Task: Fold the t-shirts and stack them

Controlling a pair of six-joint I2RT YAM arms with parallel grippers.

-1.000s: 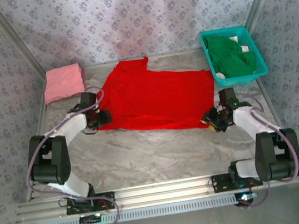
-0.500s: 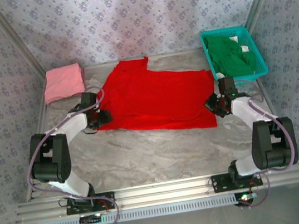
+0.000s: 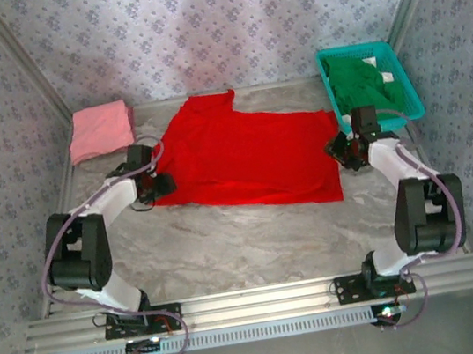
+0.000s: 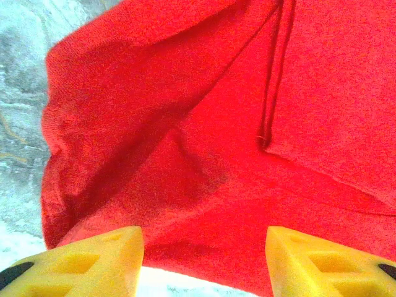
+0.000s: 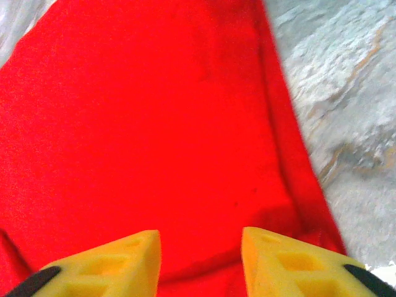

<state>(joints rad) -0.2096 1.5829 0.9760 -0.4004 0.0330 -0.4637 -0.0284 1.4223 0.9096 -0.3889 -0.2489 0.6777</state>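
1. The grey marbled table (image 3: 228, 240) carries the whole scene. Both arms reach out from its near edge.
2. The bright red cloth t-shirt (image 3: 248, 162) lies spread flat between the two sets of fingers. Its long axis runs from one gripper across to the other, so each arm has one short end in front of it.
3. The teal plastic mesh basket (image 3: 412, 102) stands just beyond the right fingers and holds the dark green cloth t-shirt (image 3: 368, 86).
4. The pale pink cloth t-shirt (image 3: 100, 130) sits as a small folded pad beyond the left fingers, apart from the red one.
5. The left gripper (image 4: 203, 232) has its fingers apart and clamped on nothing. The rumpled left end of the red shirt lies just ahead of them, with bare table showing in the gap.
6. The right gripper (image 5: 201, 232) also has its fingers apart. Red cloth lies under and ahead of the gap, and the shirt's side edge runs past the outside of one finger.
7. We judge neither arm the nearer. Each is at its own end, so a fold across the long axis needs both corners pinched first.
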